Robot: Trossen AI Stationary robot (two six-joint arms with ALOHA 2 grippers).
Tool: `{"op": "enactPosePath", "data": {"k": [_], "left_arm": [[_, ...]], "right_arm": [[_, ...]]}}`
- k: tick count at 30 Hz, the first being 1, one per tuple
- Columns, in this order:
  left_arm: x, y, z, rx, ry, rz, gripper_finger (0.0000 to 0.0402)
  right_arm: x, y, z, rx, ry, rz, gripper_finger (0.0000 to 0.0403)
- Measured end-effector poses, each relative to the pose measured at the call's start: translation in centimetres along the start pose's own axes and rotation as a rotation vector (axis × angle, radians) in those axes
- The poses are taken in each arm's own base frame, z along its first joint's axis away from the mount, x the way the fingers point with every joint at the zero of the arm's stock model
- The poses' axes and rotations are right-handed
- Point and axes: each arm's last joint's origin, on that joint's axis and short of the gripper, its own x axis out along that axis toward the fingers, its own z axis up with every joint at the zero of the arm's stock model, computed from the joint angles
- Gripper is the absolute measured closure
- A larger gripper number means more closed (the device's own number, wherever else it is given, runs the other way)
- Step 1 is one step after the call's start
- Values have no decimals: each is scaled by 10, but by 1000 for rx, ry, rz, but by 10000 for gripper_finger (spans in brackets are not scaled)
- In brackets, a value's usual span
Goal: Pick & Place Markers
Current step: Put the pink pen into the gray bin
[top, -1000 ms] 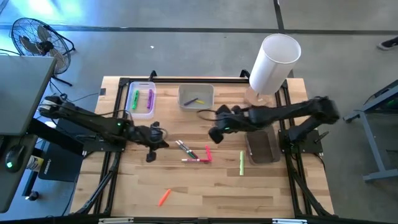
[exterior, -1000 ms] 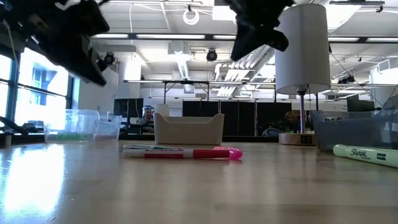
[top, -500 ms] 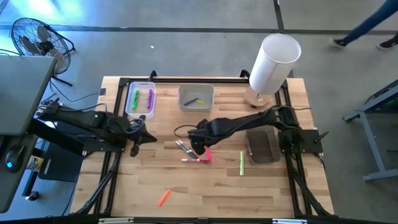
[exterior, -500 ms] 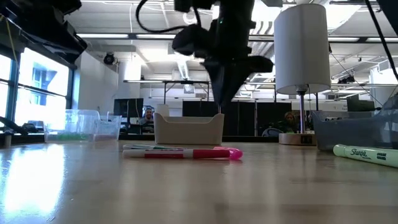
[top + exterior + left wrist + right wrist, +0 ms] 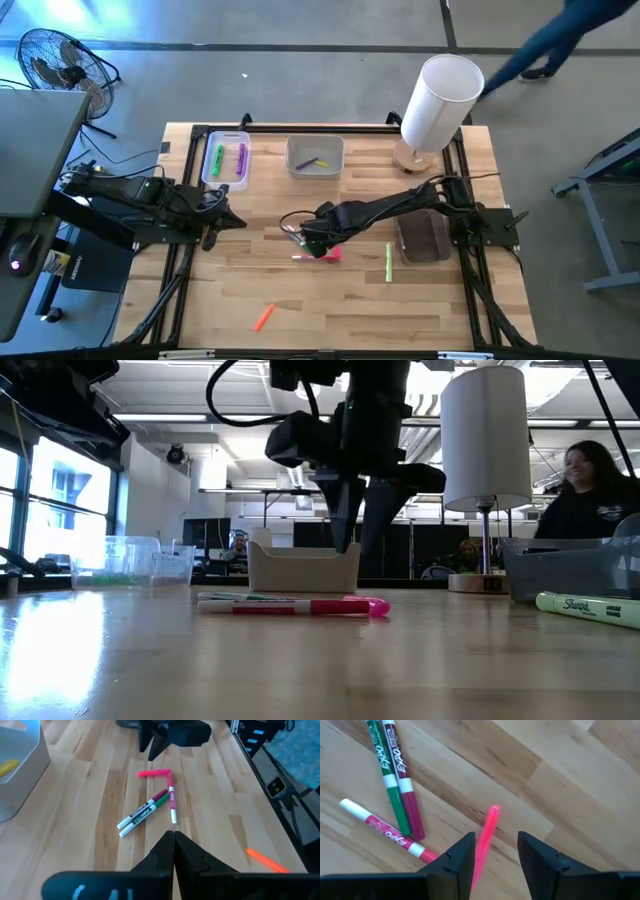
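Hovering with jaws parted and empty, the right gripper (image 5: 494, 851) straddles the pink highlighter (image 5: 486, 833), whose length runs straight ahead between its fingers; the left gripper (image 5: 173, 840), shut, sits farther off.

Overhead, tabletop, 2 wrist cams.

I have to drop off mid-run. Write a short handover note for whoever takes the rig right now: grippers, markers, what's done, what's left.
Right gripper: open, fingers straddling the pink highlighter at table centre, not gripped yet.
Left gripper: shut, empty, waiting at the left side.
Done: green and purple markers in the clear bin; purple and yellow in the white bin.
Left on the table: the pink highlighter, three Expo markers beside it, a green highlighter, an orange marker.
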Motion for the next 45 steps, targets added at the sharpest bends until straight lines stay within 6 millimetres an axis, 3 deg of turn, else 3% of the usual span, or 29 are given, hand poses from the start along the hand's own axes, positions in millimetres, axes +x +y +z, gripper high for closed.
{"op": "enactPosePath", "data": {"k": [13, 16, 21, 26, 31, 37, 40, 45], "left_arm": [[0, -2, -1, -5, 19, -62, 401], [0, -2, -1, -13, 19, -69, 401], [0, -2, 0, -30, 19, -69, 401], [0, -2, 0, -53, 19, -69, 401], [0, -2, 0, -57, 19, -69, 401], [0, -2, 0, -57, 17, -69, 401], [0, -2, 1, -57, 6, -69, 401], [0, -3, 3, -57, -22, -66, 401]], "right_arm": [[51, 10, -14, 32, 103, -63, 270], [56, 11, -15, 32, 118, -69, 298], [57, 11, -15, -10, 101, -76, 379], [58, 13, -14, -32, 108, -46, 374], [43, 11, -15, -66, 55, -44, 380], [-15, -1, -7, -92, -76, 8, 380], [-28, -23, -7, -83, -124, 21, 380], [-45, -68, -3, -2, -276, 186, 380]]}}
